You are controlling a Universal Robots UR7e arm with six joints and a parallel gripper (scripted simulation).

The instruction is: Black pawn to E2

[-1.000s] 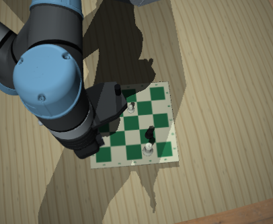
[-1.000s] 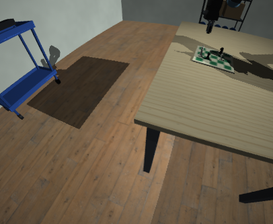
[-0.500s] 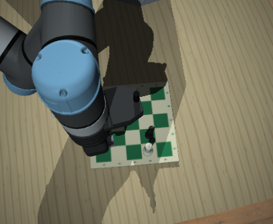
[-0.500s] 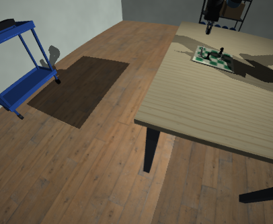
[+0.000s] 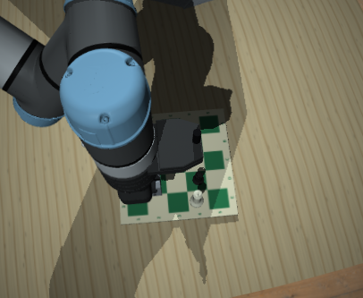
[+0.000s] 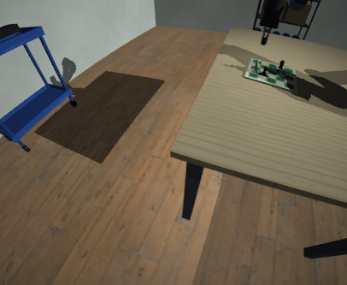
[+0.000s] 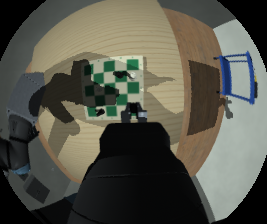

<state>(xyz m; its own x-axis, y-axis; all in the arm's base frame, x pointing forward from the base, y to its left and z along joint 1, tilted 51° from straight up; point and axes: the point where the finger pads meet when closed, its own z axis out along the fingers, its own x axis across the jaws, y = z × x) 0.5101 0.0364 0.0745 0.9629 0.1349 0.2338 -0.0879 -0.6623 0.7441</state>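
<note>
I am holding my jaws (image 6: 264,41) clamped on a small dark piece, by my judgement the black pawn (image 6: 264,43), high above the desk (image 6: 257,126), with the chessboard (image 6: 253,75) lying below and slightly ahead, so the pawn's upright axis is pointing straight down.

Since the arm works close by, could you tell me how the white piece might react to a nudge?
The white piece stands upright on a small round base, so it likely tips easily. A black piece stands beside it and could probably be knocked.
</note>
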